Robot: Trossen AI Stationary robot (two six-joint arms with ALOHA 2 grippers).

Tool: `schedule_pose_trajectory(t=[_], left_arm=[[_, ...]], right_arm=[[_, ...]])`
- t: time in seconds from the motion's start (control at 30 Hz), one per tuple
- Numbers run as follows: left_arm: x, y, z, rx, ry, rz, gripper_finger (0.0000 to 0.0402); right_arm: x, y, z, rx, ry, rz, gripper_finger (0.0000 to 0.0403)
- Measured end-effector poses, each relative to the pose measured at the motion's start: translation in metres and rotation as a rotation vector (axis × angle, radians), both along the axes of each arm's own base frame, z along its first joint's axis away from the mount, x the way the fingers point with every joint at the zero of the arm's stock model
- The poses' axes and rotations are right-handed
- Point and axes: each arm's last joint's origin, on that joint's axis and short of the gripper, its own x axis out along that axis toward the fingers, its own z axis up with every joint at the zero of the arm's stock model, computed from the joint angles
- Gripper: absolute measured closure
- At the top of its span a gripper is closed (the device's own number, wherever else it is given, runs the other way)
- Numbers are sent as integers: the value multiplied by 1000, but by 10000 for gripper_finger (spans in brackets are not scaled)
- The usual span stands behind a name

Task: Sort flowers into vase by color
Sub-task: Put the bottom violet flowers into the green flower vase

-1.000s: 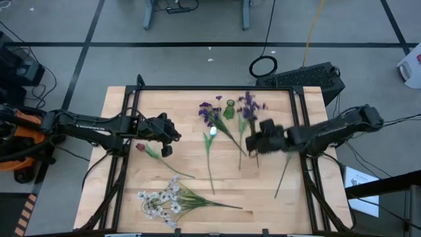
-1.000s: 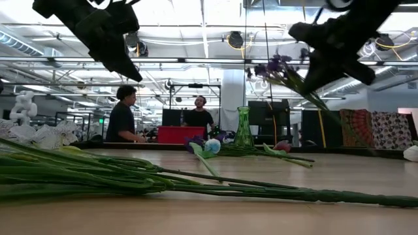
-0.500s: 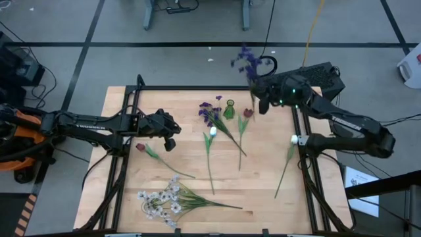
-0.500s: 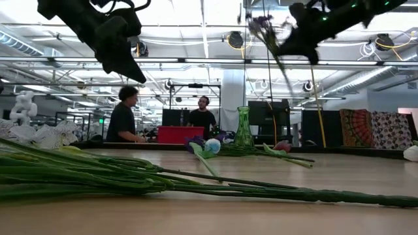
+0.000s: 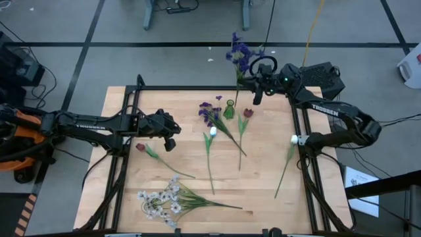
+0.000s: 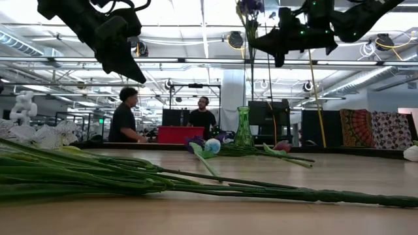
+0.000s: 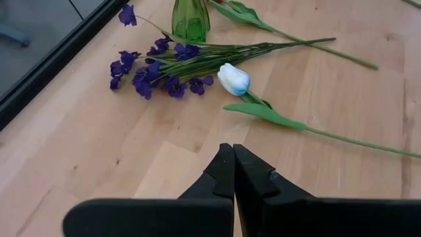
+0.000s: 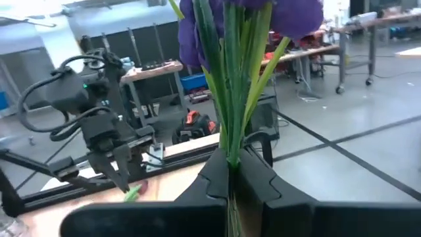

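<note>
Purple petals crown the spray (image 5: 240, 52) that the right gripper (image 5: 254, 79) pinches by its thin green stems, fingers pressed together on the bundle and the blooms standing upright above them, high over the far edge of the table (image 5: 131, 164) and near the green glass vase (image 5: 229, 109). To do this step well, I would judge, the stems' lower ends need to be brought directly above the vase's narrow mouth and kept vertical, then lowered slowly, since the neck is slim, the vase looks light enough to tip if a stem catches its rim, and the wiry stems could splay. The left gripper (image 5: 170, 135) waits over the left part of the table with its dark fingers closed on nothing. Outward across the pale, smooth wood lie the other flowers: a second purple spray (image 5: 212, 113) flat and touching the vase's base, a white tulip-shaped bud (image 5: 212, 132) with a broad leaf, a dark red bud (image 5: 247, 113) just beside the vase, another red bud (image 5: 140, 147) near the left gripper, a frothy white blossom spray (image 5: 158, 199) with many fine stems at the near edge, and a single pale flower (image 5: 293, 139) by the right rail.
</note>
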Motion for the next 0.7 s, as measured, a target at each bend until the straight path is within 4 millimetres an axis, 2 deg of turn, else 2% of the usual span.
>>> schedule_pose_trajectory(t=[0.23, 0.7], left_arm=[[0, -1, 0, 2, -3, -3, 401], [3, 0, 4, 26, -54, 27, 401]], right_arm=[[-1, -5, 5, -52, -64, 21, 402], [15, -27, -27, -41, -26, 53, 402]])
